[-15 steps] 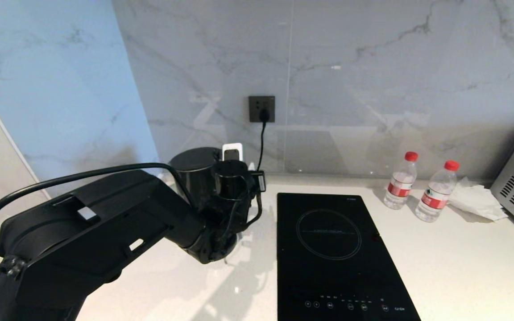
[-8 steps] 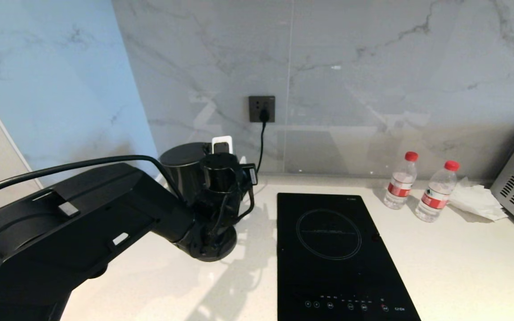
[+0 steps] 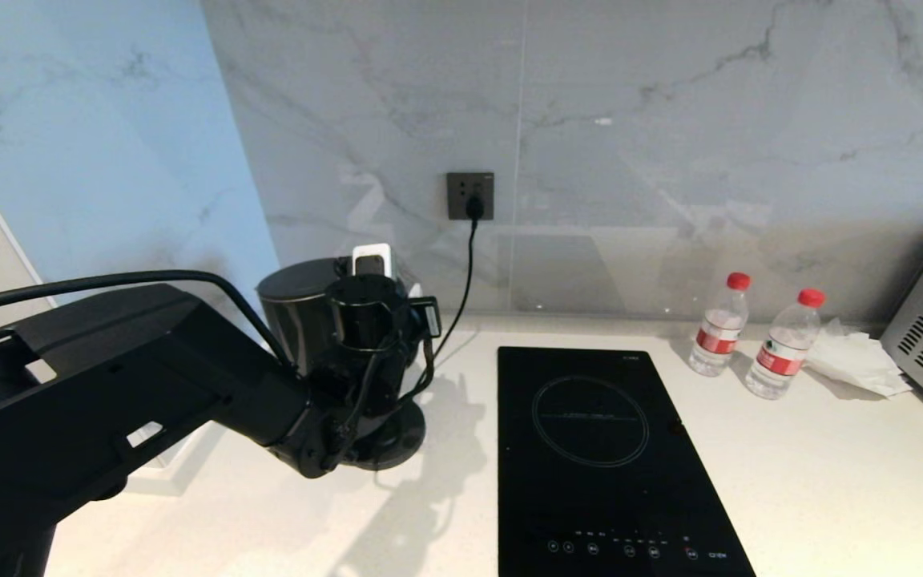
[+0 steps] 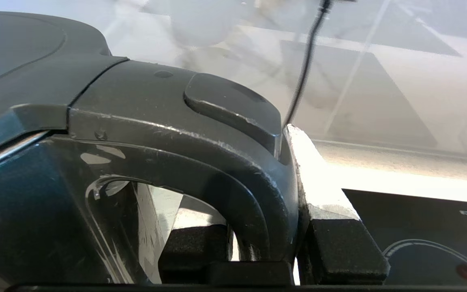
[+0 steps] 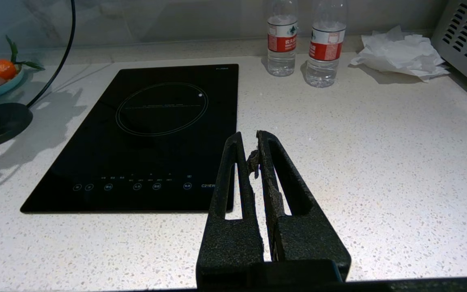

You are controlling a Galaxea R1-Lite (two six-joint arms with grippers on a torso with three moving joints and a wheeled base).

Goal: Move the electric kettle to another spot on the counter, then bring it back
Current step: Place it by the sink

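At left-centre of the head view, the left gripper [image 4: 266,243] is clamped on the handle [image 4: 201,162] of the kettle [image 3: 301,312], one finger inside the loop and one outside. The kettle hangs over the counter [image 3: 830,481], above and left of its round base [image 3: 393,437], whose cord [image 3: 461,272] runs up to the socket [image 3: 469,195]. Right of it lies the hob [image 3: 598,457], then two bottles [image 3: 719,324]. The right gripper [image 5: 253,158], pressed closed and empty, hovers over the counter beside the hob.

Home kitchen, induction hob [image 3: 602,449], speckled counter [image 3: 830,481], marble wall [image 3: 670,120]
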